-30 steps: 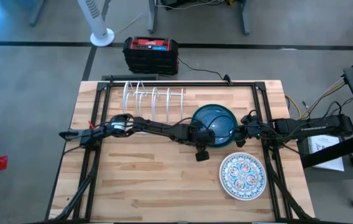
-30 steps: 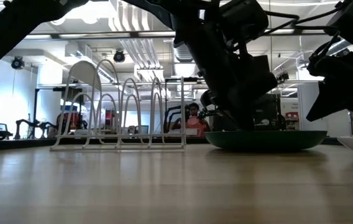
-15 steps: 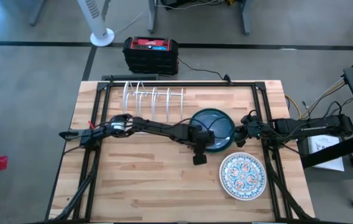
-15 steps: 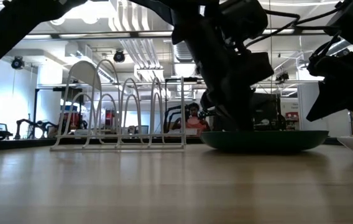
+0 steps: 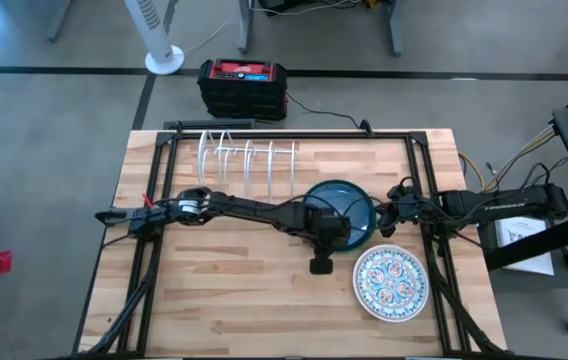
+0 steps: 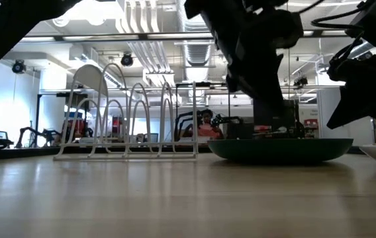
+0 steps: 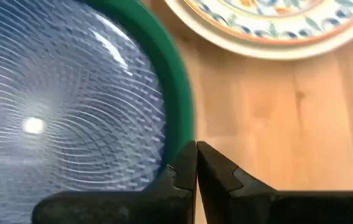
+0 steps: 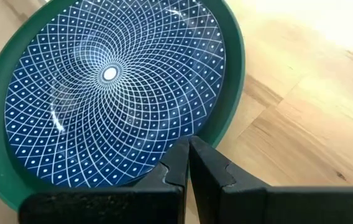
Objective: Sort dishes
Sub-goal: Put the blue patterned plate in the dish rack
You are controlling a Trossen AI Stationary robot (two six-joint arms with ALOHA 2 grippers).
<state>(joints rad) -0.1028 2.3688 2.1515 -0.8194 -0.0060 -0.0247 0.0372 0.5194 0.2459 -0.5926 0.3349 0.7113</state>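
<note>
The blue-patterned plate with a green rim (image 5: 347, 213) lies flat on the wooden table (image 5: 224, 290), right of centre and in front of the white wire rack (image 5: 247, 160). Its well carries a fine white spiral grid on blue.

The left gripper (image 7: 196, 155) reaches across the table from the left side and is above the plate's near rim. Its two fingers are pressed together with no gap between them, and nothing is clamped; the tips are moving above the level of the green rim, over bare wood.

The right gripper (image 8: 187, 149) comes in from the right edge of the table and sits at the plate's opposite rim. Its fingers are likewise closed tip to tip and grasp nothing; whether they touch the rim cannot be told.

The floral plate (image 5: 390, 284), white with a colourful pattern, lies flat on the table near the front right corner, close to the blue plate but apart from it.

A black and red box (image 5: 243, 87) stands on the floor beyond the table.
</note>
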